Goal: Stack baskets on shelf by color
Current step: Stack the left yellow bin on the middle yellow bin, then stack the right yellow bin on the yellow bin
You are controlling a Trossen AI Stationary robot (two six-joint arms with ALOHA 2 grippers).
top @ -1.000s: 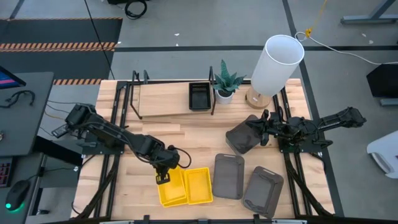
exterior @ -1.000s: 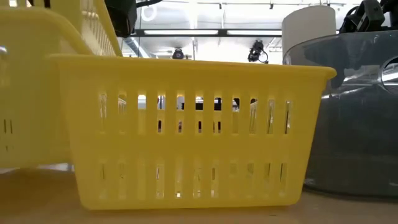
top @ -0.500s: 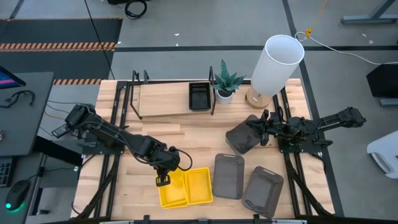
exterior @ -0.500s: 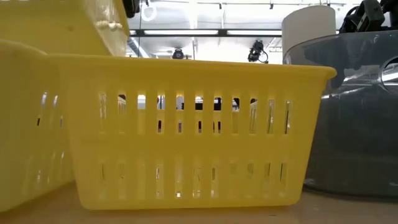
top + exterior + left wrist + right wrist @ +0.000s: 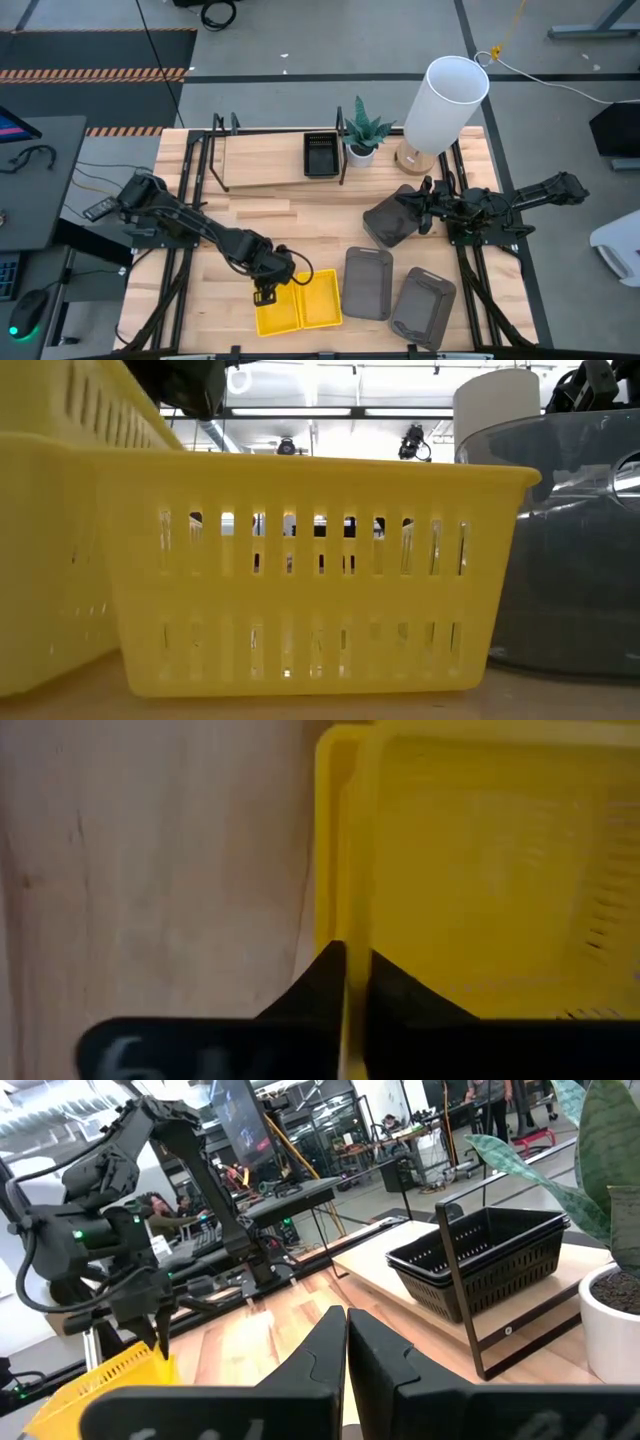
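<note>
High view: left jaws pinch yellow basket rim; right jaws closed, empty.

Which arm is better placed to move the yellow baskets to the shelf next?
Left. Its end effector is already clamped on the rim of a yellow basket. The right end effector sits shut beside a grey basket, away from the yellow ones.

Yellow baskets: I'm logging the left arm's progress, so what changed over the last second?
The left gripper, pinching a yellow basket by its rim, moved nearer the table's front edge and settled it lower beside the second yellow basket. The right gripper, grey baskets and shelf stayed put.
</note>
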